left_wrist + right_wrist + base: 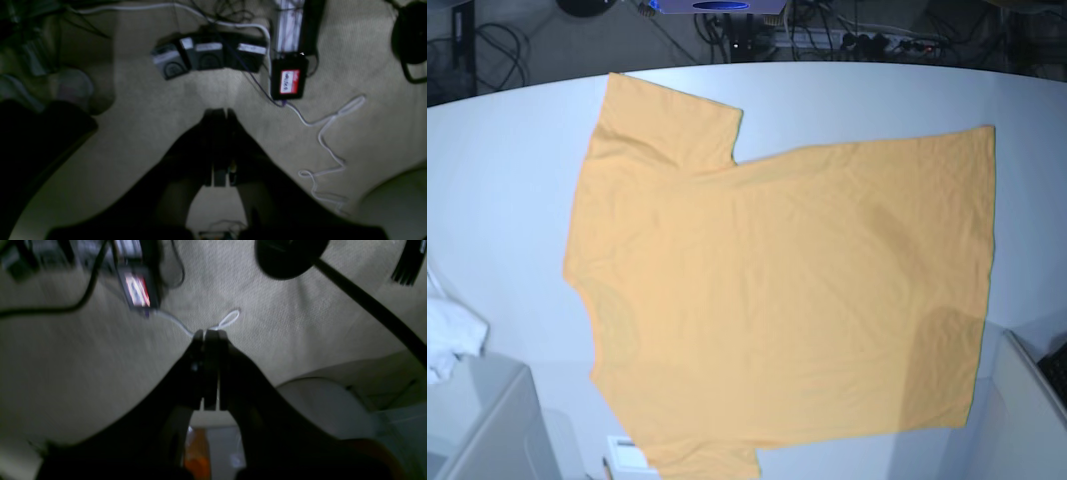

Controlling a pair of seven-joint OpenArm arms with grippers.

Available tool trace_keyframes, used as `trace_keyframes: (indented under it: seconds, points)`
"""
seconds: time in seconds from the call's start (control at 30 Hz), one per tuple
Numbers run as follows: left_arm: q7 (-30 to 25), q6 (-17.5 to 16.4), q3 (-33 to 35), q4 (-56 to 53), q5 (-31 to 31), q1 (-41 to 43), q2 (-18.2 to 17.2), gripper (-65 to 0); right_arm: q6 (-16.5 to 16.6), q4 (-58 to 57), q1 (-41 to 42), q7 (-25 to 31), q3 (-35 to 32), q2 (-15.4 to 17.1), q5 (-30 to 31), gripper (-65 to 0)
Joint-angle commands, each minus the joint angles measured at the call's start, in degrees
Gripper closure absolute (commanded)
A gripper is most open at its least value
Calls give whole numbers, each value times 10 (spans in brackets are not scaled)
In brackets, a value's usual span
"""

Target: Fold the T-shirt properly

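Note:
The orange-yellow T-shirt (777, 290) lies spread flat on the white table (507, 180) in the base view. Its collar is to the left, its hem to the right, one sleeve (667, 120) points to the far side and the other (702, 460) reaches the near edge. Neither arm shows in the base view. My left gripper (218, 111) is shut and empty, looking down at beige carpet, away from the shirt. My right gripper (210, 333) is also shut with nothing in it, over the same carpet. A blurred orange sliver (196, 446) shows behind its fingers.
A small white cloth (447, 335) lies at the table's left edge. Grey boxes stand at the near left (487, 420) and near right (1027, 400). On the floor are foot pedals (206, 56), a black box with a red label (288, 81), a white cable (327, 133) and a black stand base (287, 256).

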Motion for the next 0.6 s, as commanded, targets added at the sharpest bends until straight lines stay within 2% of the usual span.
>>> trace_keyframes:
  seconds: [0.0, 0.2, 0.3, 0.37, 0.47, 0.57]
  points:
    - [-9, 3, 0, 42, -1, 25, -8, 0, -4, 24, -29, 1, 18, 4, 2, 0]
    - [-8, 3, -1, 241, -1, 145, -41, 0, -4, 159, -114, 1, 78, -12, 2, 0]
    - [-9, 3, -11, 355, -1, 217, -70, 0, -4, 244, -155, 1, 123, -37, 2, 0]
    - [-9, 3, -33, 434, -1, 260, -87, 0, -4, 312, -177, 0, 160, -64, 2, 0]
    - [-9, 3, -77, 540, -2, 306, -86, 0, -4, 419, -198, -5, 215, -100, 2, 0]
    - [-7, 3, -100, 617, -37, 326, -89, 0, -4, 525, -210, -41, 237, -112, 3, 0]
